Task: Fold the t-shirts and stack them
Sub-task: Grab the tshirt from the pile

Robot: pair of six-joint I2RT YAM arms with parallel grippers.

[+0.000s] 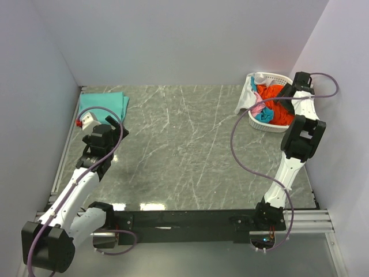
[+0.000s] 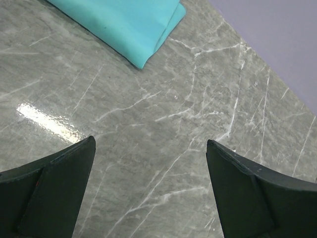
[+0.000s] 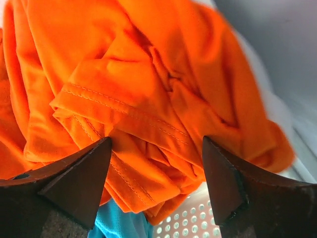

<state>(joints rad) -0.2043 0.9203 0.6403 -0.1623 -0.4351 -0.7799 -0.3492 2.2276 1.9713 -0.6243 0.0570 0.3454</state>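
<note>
A mint-green t-shirt (image 1: 104, 105) (image 2: 124, 25) lies folded at the table's far left corner. My left gripper (image 1: 115, 130) (image 2: 151, 148) hovers open just in front of it over bare marble, nothing between its fingers. A crumpled orange t-shirt (image 1: 271, 92) (image 3: 148, 84) tops the heap in the white basket (image 1: 262, 127), with a teal-blue one (image 1: 265, 115) (image 3: 116, 223), a pink one (image 1: 258, 108) and a white one (image 1: 247, 98) draped over the rim. My right gripper (image 1: 281, 97) (image 3: 156, 144) is down in the basket, jaws open, with orange folds between the fingers (image 3: 79, 183).
The basket's perforated side (image 3: 193, 218) shows beside the orange cloth. White walls close in the table at the back, left and right; the right wall runs just to the right of the basket. Purple cables loop off both arms.
</note>
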